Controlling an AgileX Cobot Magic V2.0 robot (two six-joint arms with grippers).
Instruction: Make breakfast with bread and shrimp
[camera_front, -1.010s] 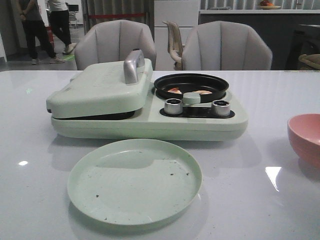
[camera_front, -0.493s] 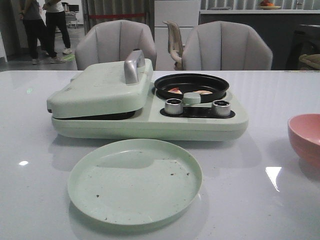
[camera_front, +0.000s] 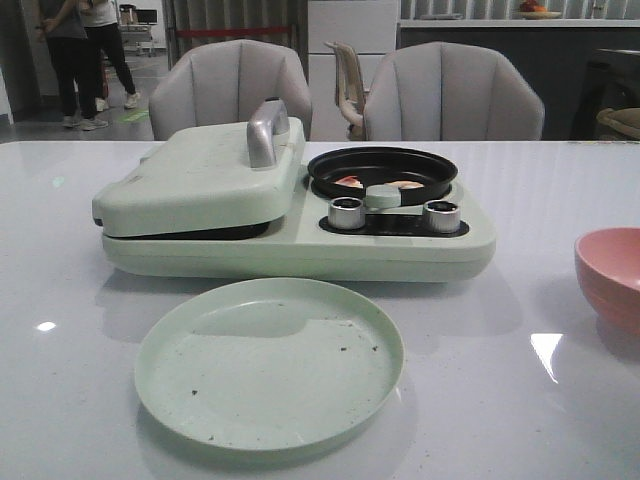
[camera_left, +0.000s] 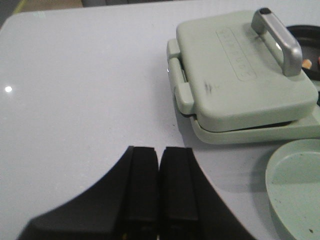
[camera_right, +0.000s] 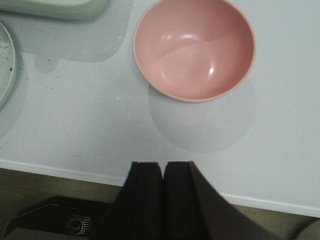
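White desk: shrimp lie in the black pan, bread unseen under the shut lid, plate unfilled; left tool and right tool pressed together, empty.

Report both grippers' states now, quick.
Left gripper: closed, holding nothing, above the white table.
Right gripper: closed, holding nothing, near the empty round pink bowl.
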